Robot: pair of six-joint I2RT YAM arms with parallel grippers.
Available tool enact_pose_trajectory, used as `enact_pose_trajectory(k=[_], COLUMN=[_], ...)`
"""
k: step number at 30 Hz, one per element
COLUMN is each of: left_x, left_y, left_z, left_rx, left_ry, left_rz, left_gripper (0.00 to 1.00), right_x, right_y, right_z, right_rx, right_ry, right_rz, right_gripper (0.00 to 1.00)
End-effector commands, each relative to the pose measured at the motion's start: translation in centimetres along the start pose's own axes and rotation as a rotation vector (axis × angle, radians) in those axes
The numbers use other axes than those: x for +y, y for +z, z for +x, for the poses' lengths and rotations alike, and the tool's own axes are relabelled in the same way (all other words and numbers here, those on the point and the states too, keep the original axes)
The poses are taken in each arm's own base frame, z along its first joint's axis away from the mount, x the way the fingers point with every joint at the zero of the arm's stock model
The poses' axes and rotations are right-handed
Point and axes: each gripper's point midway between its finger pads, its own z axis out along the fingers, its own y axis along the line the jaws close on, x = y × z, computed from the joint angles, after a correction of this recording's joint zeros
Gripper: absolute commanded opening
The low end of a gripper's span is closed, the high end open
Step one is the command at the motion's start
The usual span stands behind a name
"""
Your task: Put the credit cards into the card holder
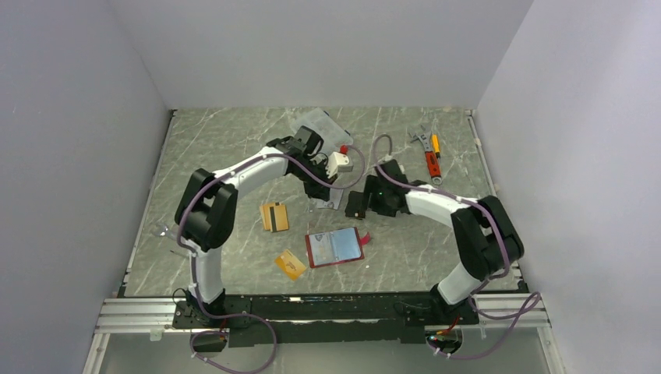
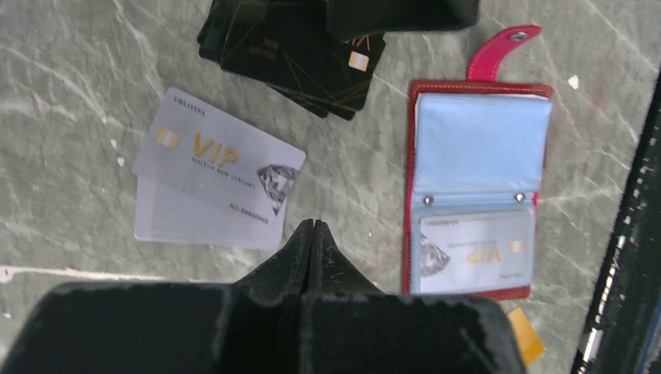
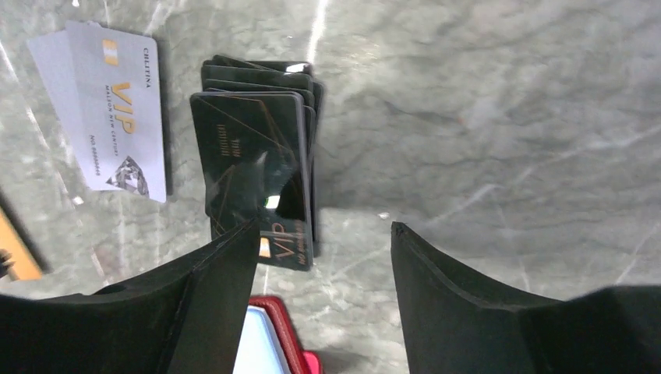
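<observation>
The card holder (image 2: 475, 187) lies open and flat on the marble table (image 1: 234, 156), between the two arms and nearer their bases. In the top view its long axis runs roughly left to right, with the red snap tab at its right end. One silver card shows through the clear pocket at the end away from the tab. Beyond it, two silver-grey cards (image 2: 214, 175) overlap, their long sides slanting across the left wrist view. Beside them sits a fanned stack of dark cards (image 3: 253, 156), its long axis running along the right gripper's line of reach. The left gripper (image 2: 312, 234) is pressed fully closed and holds nothing, its tip just beside the silver pair. The right gripper (image 3: 323, 234) stands wide, one finger over the near end of the top dark card; contact cannot be told. Orange-gold cards, an overlapping pair with a black stripe showing and one plain (image 1: 290, 264), lie left of the holder.
</observation>
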Motion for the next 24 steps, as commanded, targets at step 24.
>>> enact_pose_trajectory(k=[24], left_x=[1.9], left_y=[9.9], left_z=[-2.7], left_rx=[0.132], left_ry=[0.249], left_rz=[-0.111], left_gripper=[0.0], right_x=[-0.1], right_y=[-0.9], right_z=[-2.4], right_rx=[-0.029], right_ry=[0.319], right_rz=[-0.525], right_gripper=[0.45])
